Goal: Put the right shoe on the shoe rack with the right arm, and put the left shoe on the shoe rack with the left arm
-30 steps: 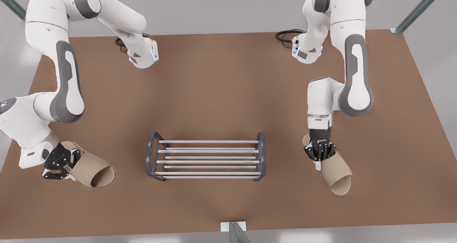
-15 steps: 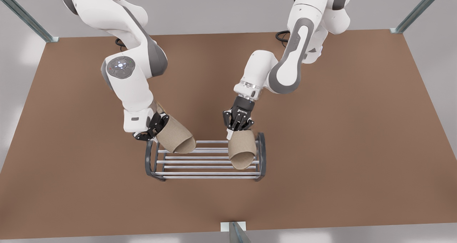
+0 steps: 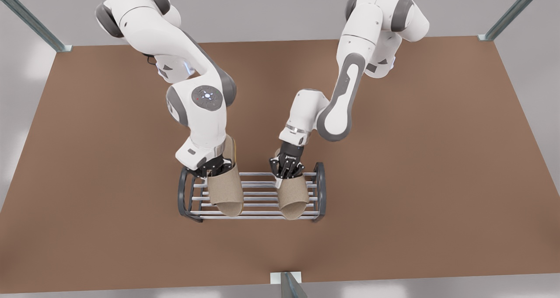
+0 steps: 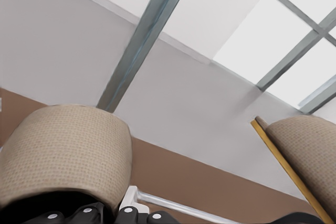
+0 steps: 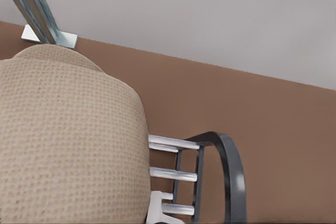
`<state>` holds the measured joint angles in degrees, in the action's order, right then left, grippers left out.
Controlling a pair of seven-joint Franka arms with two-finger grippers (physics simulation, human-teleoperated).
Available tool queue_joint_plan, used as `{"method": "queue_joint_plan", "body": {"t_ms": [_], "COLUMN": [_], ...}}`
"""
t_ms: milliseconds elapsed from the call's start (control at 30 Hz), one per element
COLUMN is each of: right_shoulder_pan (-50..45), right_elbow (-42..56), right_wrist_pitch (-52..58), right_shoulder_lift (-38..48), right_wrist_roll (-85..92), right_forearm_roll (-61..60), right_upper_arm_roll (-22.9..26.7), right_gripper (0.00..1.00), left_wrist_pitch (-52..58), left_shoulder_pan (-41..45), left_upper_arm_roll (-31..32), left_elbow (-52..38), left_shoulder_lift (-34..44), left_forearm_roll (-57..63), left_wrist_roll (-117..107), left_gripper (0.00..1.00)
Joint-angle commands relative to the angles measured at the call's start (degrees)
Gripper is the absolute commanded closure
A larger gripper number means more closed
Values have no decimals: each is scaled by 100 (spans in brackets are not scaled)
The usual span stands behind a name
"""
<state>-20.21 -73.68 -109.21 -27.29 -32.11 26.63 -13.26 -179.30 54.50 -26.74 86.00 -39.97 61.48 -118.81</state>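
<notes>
The shoe rack (image 3: 258,205) stands near the table's front middle, with silver bars and dark end frames. Over its half on the front view's left lies the right shoe (image 3: 226,193), a tan slipper. Its heel is raised and its toe points to the front. My right gripper (image 3: 216,172) is shut on its heel end. Beside it, on the front view's right, my left gripper (image 3: 283,180) is shut on the left shoe (image 3: 293,197). The left wrist view has the left shoe (image 4: 63,150) close up and the right shoe (image 4: 307,156) beyond. The right wrist view has the right shoe (image 5: 68,140) beside the rack's end frame (image 5: 231,171).
The brown table (image 3: 415,158) stretches wide on both sides of the rack. Metal posts (image 3: 26,18) stand at its back corners, and a bracket (image 3: 286,280) sits at the front edge. Black cables (image 3: 350,42) lie by the arm bases.
Both arms have brought their slippers forward and down over the rack's bars. The right shoe has turned from slanting to pointing straight to the front.
</notes>
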Motion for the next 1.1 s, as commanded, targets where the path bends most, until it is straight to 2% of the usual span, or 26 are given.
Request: {"method": "queue_joint_plan", "body": {"t_ms": [0,133,700,733,767,800,867,900,933,967,1067], "right_shoulder_pan": [-88,-229,-290,-290,-281,-290,-264,-264,-264,-202,-150], "right_elbow": [3,-182,-1008,-1069,-1069,-1069,-1157,-1166,-1192,-1263,-1421], "right_wrist_pitch": [40,40,-347,-382,-382,-390,-505,-505,-531,-593,-795], "right_shoulder_lift": [-4,-13,-224,-224,-233,-285,-347,-347,-347,-338,-329], "right_wrist_roll": [-3908,-4550,-4594,-4594,-4594,-4603,-4612,-4629,-4612,-4585,-4568], "right_forearm_roll": [167,317,1837,1846,1855,1951,2136,2180,2207,2400,2497], "right_upper_arm_roll": [-1,-1,-19,-19,-19,-10,-19,-19,-19,-19,-19], "right_gripper": [79,79,79,79,79,79,79,68,18,0,0], "left_wrist_pitch": [-8,-17,-17,-17,-17,-17,-8,-8,-8,-8,-8], "left_shoulder_pan": [-36,-71,-36,-36,-45,-36,-18,-18,-1,-1,78], "left_upper_arm_roll": [2,-7,11,11,11,11,11,11,11,11,2], "left_elbow": [-4,5,5,5,5,13,13,13,13,22,31], "left_shoulder_lift": [-2,-37,-283,-283,-283,-283,-336,-371,-371,-371,-354], "left_forearm_roll": [-30,-101,-92,-83,-83,-74,-101,-101,-101,-92,-92], "left_wrist_roll": [16,7,16,34,34,34,34,34,34,34,25], "left_gripper": [79,79,79,52,12,0,0,0,0,0,0]}}
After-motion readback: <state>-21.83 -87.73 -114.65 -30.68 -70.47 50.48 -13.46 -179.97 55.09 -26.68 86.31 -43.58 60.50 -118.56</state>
